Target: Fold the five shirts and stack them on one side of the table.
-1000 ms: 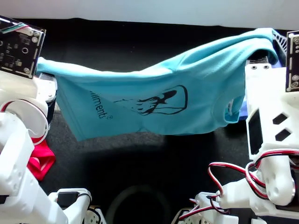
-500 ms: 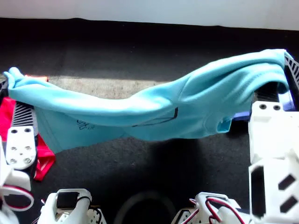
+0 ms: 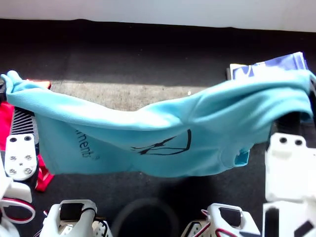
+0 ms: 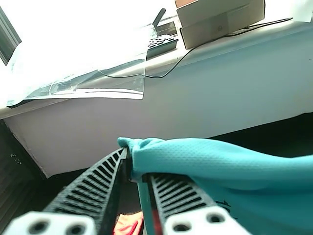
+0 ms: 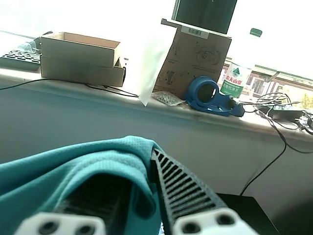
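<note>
From the high view, the turquoise shirt [image 3: 163, 133] hangs stretched across the middle of the frame, off the dark table [image 3: 148, 54]. One bunched corner sits at the far left edge and the other end at the far right, and the printed front sags between them. The left gripper [image 3: 7, 91] has the left corner, and one ribbed black finger [image 3: 22, 123] shows just below the cloth. At the right, the right arm's white body [image 3: 291, 163] rises from the lower corner, its tip covered by the shirt's draped end. A red shirt [image 3: 43, 177] lies at the left edge, partly under the left arm. A folded blue shirt [image 3: 269, 69] lies at the upper right, just behind the turquoise one.

In the left wrist view, the left gripper [image 4: 131, 164] pinches the shirt's gathered corner — the two ribbed fingers [image 4: 100, 183] close on the cloth at their tips. The turquoise shirt [image 4: 220, 169] runs off toward the right side of the frame. A scrap of the red shirt [image 4: 128, 226] shows low between the fingers. On the ledge behind, a cardboard box [image 4: 220, 17] and a plastic sheet [image 4: 78, 73] rest.

In the right wrist view, the right gripper [image 5: 146, 156] grips the other end. The turquoise shirt [image 5: 73, 166] drapes over one finger and is caught against the bare ribbed finger [image 5: 181, 191] at the tips. Behind, a ledge carries stacked boxes [image 5: 80, 58], a blue tape dispenser [image 5: 212, 95] and a bottle [image 5: 237, 78].
</note>
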`<state>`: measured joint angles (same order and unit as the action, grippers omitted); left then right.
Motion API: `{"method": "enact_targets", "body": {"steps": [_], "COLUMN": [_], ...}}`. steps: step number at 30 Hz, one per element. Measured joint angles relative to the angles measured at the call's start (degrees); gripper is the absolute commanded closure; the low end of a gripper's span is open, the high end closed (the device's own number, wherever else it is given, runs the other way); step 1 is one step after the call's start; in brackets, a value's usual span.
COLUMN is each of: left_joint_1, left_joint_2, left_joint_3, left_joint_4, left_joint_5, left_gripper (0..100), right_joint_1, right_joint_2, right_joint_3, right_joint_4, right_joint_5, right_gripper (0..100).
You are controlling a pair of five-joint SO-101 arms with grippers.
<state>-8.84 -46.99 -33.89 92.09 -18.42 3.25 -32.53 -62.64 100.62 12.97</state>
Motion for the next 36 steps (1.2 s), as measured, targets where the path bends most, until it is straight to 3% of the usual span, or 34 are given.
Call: {"method": "enact_targets", "body": {"steps": [10,28,36], "left_joint_1": [0.0,0.0,0.0], "left_joint_2": [0.09,-0.35,-0.35], "left_joint_3": [6.77,-2.11,0.53], "left_joint_4": [0.0,0.0,0.0], "left_joint_5": [0.0,-0.09,-0.09], "left_gripper": [99,99,99], "right_joint_1": [4.57,4.57,4.57], "right_joint_2": [-2.2,-18.29,-14.86], "right_joint_3": [17.14,17.93,17.93], "right_joint_4": [0.0,0.0,-3.96], "right_joint_5": [-1.05,-1.05,-0.97], "right_gripper": [99.2,99.2,99.2]}}
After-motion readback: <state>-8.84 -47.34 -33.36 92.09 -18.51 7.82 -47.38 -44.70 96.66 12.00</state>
